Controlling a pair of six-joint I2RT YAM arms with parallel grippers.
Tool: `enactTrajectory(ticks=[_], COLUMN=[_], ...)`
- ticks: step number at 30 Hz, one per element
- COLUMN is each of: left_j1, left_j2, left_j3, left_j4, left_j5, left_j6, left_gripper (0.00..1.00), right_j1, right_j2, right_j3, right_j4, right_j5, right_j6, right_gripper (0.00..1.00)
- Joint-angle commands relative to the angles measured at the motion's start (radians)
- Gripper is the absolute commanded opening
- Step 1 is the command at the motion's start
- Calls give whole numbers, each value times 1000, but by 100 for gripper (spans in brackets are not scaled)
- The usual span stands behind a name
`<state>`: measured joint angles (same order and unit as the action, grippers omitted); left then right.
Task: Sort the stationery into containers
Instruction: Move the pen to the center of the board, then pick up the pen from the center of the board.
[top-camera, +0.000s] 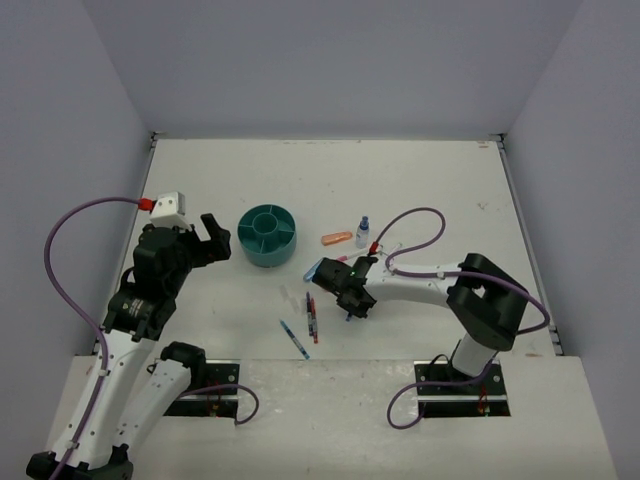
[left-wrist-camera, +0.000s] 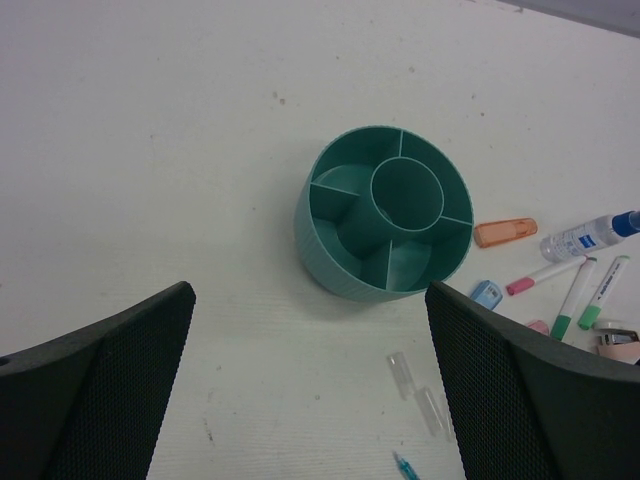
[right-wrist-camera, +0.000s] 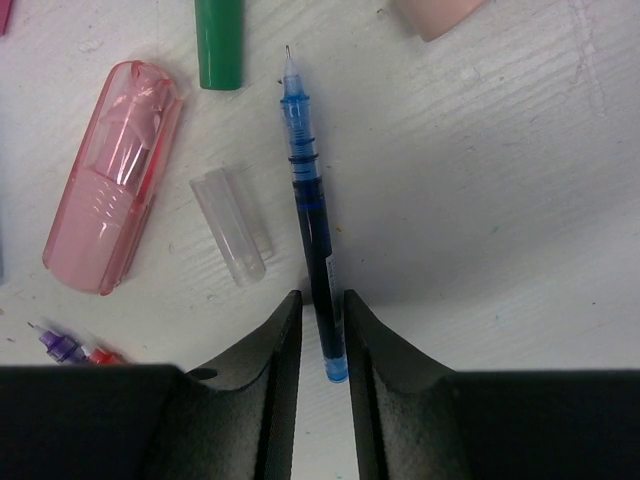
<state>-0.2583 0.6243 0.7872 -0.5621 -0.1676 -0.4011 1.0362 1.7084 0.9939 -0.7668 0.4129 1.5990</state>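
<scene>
The teal round container (left-wrist-camera: 330, 265) stands on the table; in the top view the container (top-camera: 268, 235) is left of centre. My left gripper (left-wrist-camera: 310, 300) hovers open just short of it, holding nothing. My right gripper (right-wrist-camera: 322, 300) is down on the table with its jaws narrowly open on either side of a blue pen (right-wrist-camera: 310, 200). A thin gap shows on the pen's left, and the pen lies flat. Beside it lie a clear pink marker (right-wrist-camera: 112, 178), a clear cap (right-wrist-camera: 230, 225) and a green pen (right-wrist-camera: 219, 40). In the top view the right gripper (top-camera: 350, 303) sits among the stationery.
An orange marker (left-wrist-camera: 505, 231), a blue-capped clear bottle (left-wrist-camera: 585, 237), a light-blue marker (left-wrist-camera: 486, 293) and green-tipped pens (left-wrist-camera: 572, 308) lie right of the container. Two clear caps (left-wrist-camera: 415, 385) lie nearer me. Red pens (top-camera: 311, 315) and another blue pen (top-camera: 295, 340) lie near the front.
</scene>
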Motion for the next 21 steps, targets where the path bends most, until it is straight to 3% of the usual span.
enactTrajectory(ticks=[1, 6, 9, 15, 17, 19, 21], left_j1=[-10, -14, -13, -15, -13, -13, -15], left_j2=[0, -1, -2, 27, 44, 87, 133], left_j3=[-3, 0, 1, 11, 24, 46, 73], left_j4=[39, 30, 27, 8, 0, 13, -17], left_j5=[-5, -23, -30, -38, -26, 79, 120], left_j6=[17, 11, 8, -24, -38, -45, -81], left_gripper=[100, 100, 100, 100, 100, 100, 100], right_j1=[6, 5, 5, 14, 22, 24, 25], right_j2=[11, -36, -54, -167, -225, -385, -474], right_j3=[-107, -150, -170, -186, -198, -225, -240], right_j4=[77, 88, 66, -4, -2, 96, 129], right_j5=[7, 24, 19, 23, 39, 59, 63], right_j6=[25, 17, 34, 38, -12, -235, -326], right_gripper=[23, 14, 2, 0, 0, 0, 0])
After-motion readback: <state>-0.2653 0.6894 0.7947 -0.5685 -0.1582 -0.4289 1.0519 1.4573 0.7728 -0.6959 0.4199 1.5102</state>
